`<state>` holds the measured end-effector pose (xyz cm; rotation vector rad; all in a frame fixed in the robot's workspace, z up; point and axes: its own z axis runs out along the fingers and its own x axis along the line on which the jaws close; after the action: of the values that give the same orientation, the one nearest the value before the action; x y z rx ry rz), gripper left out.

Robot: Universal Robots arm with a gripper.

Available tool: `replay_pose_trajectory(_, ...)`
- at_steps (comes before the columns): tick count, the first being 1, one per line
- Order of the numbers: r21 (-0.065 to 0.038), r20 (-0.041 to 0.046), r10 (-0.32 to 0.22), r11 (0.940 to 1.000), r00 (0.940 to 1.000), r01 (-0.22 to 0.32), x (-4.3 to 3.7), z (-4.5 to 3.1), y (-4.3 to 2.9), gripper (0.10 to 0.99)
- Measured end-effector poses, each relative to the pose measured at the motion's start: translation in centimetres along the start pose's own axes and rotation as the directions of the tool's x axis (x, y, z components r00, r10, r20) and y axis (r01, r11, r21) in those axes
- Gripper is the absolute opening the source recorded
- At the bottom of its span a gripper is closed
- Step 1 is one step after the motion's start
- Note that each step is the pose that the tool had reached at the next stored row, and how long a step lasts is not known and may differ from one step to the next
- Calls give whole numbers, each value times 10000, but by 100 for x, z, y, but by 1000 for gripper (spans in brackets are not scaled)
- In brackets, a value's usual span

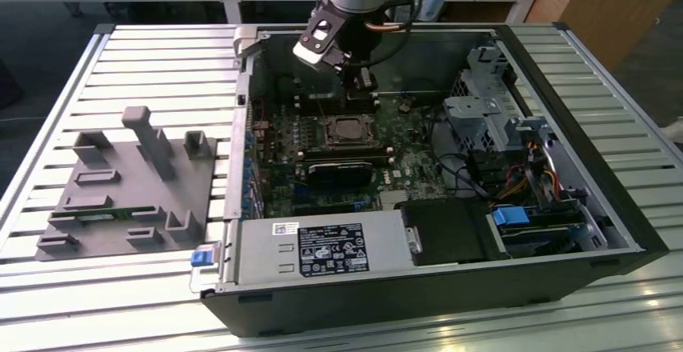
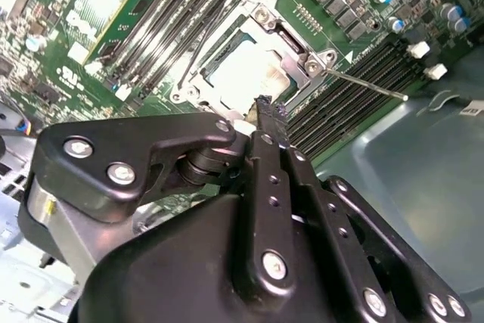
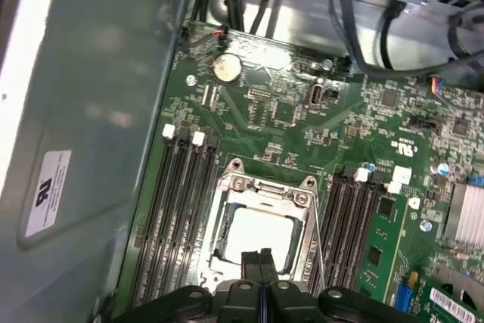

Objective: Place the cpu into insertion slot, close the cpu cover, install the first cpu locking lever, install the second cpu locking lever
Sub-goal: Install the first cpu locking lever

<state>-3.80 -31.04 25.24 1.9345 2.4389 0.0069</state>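
The cpu [image 3: 261, 234] lies pale and flat in the insertion slot [image 1: 344, 130] on the green motherboard. The silvery cpu cover [image 3: 266, 184] lies down around it, and its cut-out shows the chip's face. In the second wrist view the cpu [image 2: 243, 73] sits inside the same frame [image 2: 291, 43]. A thin metal locking lever [image 2: 367, 85] sticks out past the socket's corner towards the memory slots. My gripper [image 3: 261, 259] hovers just above the socket's edge, fingers pressed together with nothing between them. In the exterior view my gripper [image 1: 359, 82] hangs behind the socket.
The open computer case [image 1: 597, 208] stands on a slatted metal table [image 1: 139, 64]. A memory module sits in front of the socket. Rows of memory slots [image 3: 178, 209] flank it. Cables [image 1: 481, 176] and drive bays fill the exterior view's right. A grey fixture [image 1: 128, 184] lies at its left.
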Motion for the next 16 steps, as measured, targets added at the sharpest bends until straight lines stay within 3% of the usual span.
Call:
replay_pose_trajectory(6,-16,-16,-841,9965,9965,841,0,-1,0,106)
replay_pose_trajectory(16,-35,-32,-1683,9857,9857,1682,0,-1,0,106)
